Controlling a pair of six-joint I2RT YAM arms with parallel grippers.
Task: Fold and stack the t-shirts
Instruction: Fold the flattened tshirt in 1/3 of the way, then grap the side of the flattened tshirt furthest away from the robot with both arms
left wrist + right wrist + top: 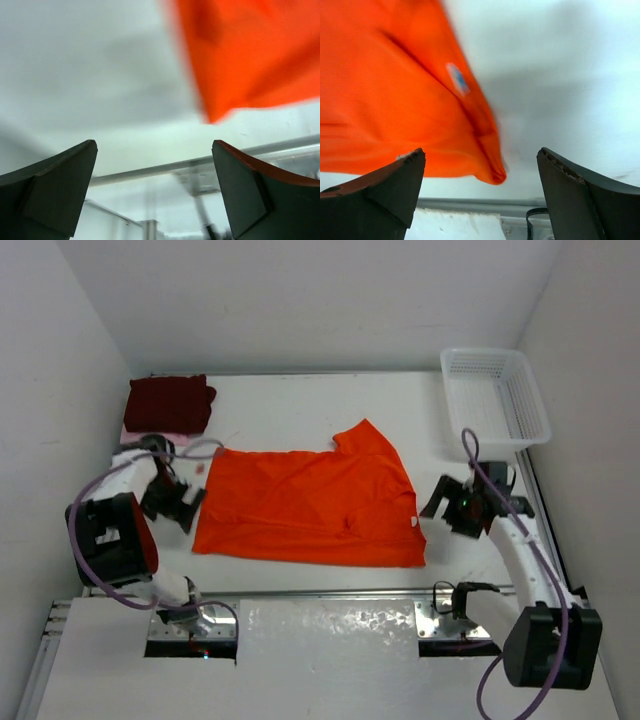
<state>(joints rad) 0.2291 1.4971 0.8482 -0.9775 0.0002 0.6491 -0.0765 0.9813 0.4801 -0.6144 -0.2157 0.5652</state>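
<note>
Both sets of jaws are hanging spread wide and gripping nothing, the left jaws just beside the left edge of the orange t-shirt (310,505) and the right jaws near its right edge. The shirt is lying spread across the middle of the counter (300,400), with one part turning over at its far right. It is looking light, limp and quick to wrinkle, so I am judging it wants pinching at the two near corners together. The maroon t-shirt (168,402) is sitting folded at the far-left corner, hiding nearly all of the pink t-shirt (135,430) beneath. Both wrist views are blurring the cloth edges, and the small label (456,78) is staying unreadable.
</note>
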